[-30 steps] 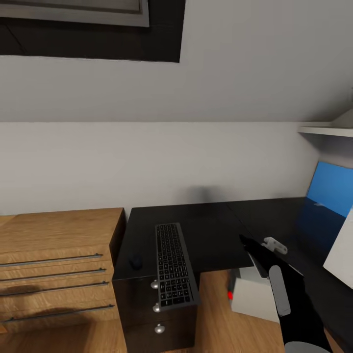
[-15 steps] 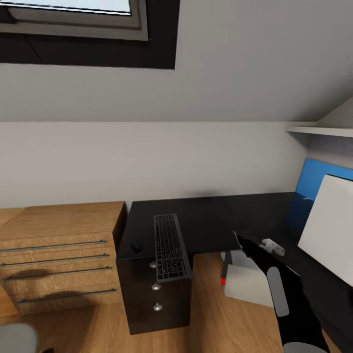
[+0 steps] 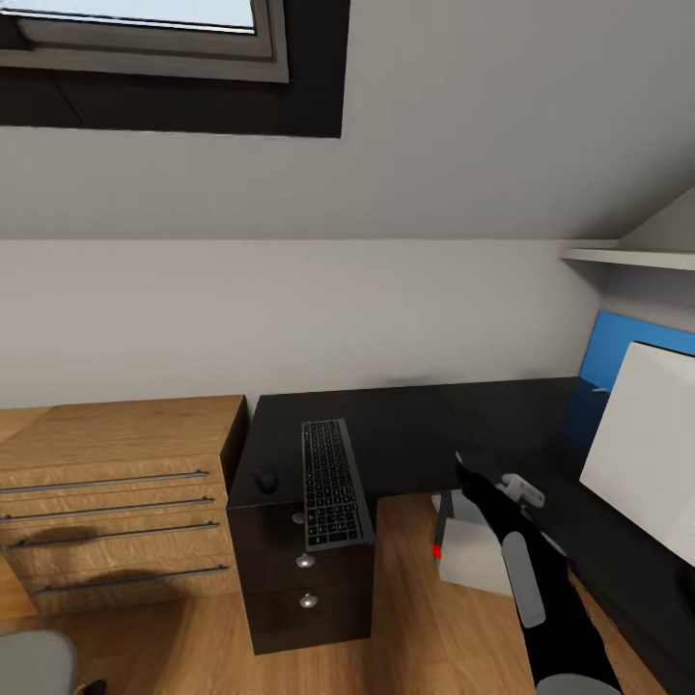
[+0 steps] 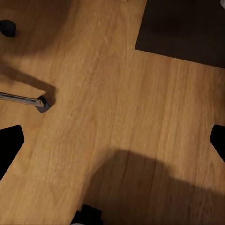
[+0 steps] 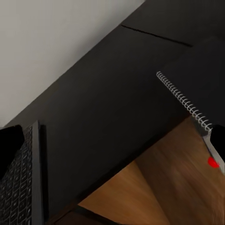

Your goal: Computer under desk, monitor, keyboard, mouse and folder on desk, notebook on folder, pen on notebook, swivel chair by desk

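Black keyboard [image 3: 334,483] lies lengthwise on the desk [image 3: 405,439] above the drawer unit [image 3: 307,579], its near end overhanging the edge, the mouse [image 3: 265,478] just beside it. The computer [image 3: 473,555] sits under the desk (red light showing), the monitor [image 3: 642,449] on the right wing. The right gripper [image 3: 461,465] hangs over the desk near a spiral notebook [image 5: 197,75], jaws apart and empty. The left gripper [image 4: 112,140] faces the wood floor [image 4: 117,103], likewise spread.

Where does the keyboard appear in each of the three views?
Head view: the keyboard lies on the desk above the drawer unit, overhanging the front edge.
Right wrist view: the keyboard shows at the lower left corner.
Left wrist view: not in it.
Shared landmark: the black desk top.
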Available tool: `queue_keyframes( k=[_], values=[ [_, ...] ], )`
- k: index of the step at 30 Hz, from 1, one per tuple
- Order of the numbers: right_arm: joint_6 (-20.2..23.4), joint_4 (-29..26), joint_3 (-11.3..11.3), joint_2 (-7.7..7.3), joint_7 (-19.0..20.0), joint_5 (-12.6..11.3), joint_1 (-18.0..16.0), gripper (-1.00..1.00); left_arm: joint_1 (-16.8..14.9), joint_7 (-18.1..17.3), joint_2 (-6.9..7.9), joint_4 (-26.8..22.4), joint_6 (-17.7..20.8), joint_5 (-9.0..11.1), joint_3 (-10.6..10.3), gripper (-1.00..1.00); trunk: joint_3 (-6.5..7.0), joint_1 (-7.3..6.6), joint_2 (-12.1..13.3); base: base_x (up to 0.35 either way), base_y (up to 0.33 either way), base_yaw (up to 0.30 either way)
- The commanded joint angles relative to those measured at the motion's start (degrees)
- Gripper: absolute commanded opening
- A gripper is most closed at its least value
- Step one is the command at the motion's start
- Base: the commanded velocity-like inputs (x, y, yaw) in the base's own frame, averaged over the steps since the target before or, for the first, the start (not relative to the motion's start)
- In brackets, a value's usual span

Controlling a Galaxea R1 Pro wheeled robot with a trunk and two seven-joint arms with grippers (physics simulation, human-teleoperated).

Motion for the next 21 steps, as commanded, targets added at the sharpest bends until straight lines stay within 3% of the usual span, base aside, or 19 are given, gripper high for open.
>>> queue_keyframes(
  k=[1,5,11,21],
  values=[
    [-0.80,0.50,-0.13,0.22,0.05,-0.98,-0.04,1.00,-0.03,0.34,0.08,-0.08,-0.42,0.61,-0.30,1.00,-0.05,0.00,-0.04,-0.003,-0.002,0.000],
    [-5.09,3.43,-0.03,0.58,0.07,-4.57,-0.04,1.00,-0.03,0.34,0.07,-0.08,-0.42,0.61,-0.30,1.00,-0.05,0.00,-0.04,-0.002,-0.001,0.000],
    [-9.93,7.07,0.03,0.71,0.07,-12.89,-0.04,1.00,-0.03,0.29,0.07,-0.08,-0.42,0.61,-0.30,1.00,-0.05,0.00,-0.04,0.000,0.000,0.000],
    [-12.14,8.39,-0.39,0.56,-0.02,-27.23,-0.04,1.00,-0.03,0.33,0.03,-0.08,-0.38,0.61,-0.30,1.00,-0.05,0.00,-0.04,0.000,0.000,0.000]
  ],
)
